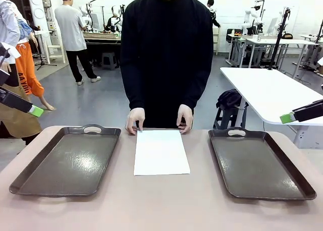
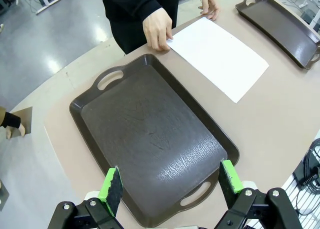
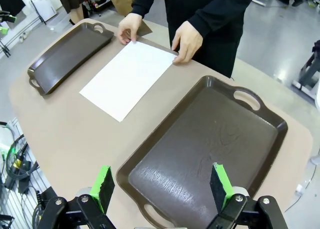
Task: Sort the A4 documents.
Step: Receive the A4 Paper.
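The left gripper [image 2: 170,183] hung spread wide and empty over the left tray [image 2: 150,139], and the right gripper [image 3: 161,184] hung likewise over the right tray [image 3: 210,144]. The A4 documents [image 1: 161,152] lay flat on the table [image 1: 161,206] between the trays, touching neither, with the person's hands [image 1: 135,120] pressing the far corners. I couldn't tell whether it was one sheet or several. To my eye the trouble was plain: paper that thin and flat gives fingers no edge, so a pinch might crumple it, and pulling while it was pinned could tear it or catch the person's fingers.
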`<state>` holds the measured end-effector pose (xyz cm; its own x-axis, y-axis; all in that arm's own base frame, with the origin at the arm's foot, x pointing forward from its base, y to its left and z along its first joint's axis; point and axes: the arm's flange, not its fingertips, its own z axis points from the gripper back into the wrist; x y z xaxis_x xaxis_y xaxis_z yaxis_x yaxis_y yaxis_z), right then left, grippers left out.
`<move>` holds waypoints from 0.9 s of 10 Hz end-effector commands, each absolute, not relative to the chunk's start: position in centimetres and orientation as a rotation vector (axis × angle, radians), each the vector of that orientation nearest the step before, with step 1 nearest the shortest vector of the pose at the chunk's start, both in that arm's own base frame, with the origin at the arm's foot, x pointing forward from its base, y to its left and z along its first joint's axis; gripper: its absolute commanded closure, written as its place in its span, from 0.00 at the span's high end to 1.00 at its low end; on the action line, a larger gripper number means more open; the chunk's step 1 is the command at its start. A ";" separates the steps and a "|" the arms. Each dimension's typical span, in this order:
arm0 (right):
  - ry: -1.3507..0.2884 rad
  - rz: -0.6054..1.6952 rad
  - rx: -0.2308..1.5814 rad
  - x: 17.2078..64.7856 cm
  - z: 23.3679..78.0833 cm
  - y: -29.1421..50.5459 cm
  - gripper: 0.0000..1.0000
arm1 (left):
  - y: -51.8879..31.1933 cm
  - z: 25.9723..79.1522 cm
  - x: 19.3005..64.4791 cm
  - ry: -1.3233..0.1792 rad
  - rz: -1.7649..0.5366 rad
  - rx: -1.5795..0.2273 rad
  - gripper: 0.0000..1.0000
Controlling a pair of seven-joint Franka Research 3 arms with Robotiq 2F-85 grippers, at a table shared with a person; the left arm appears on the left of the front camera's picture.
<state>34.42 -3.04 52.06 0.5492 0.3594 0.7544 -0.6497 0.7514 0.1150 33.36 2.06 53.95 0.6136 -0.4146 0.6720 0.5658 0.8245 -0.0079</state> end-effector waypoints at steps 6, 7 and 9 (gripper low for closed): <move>-0.784 0.618 0.425 34.5 51.9 -3.0 1.00 | 2.2 54.0 33.4 -0.716 -0.573 -0.226 1.00; -0.784 0.618 0.425 34.5 51.9 -3.0 1.00 | 2.2 54.0 33.4 -0.716 -0.573 -0.226 1.00; -0.784 0.618 0.425 34.5 51.9 -3.0 1.00 | 2.2 54.0 33.4 -0.716 -0.573 -0.226 1.00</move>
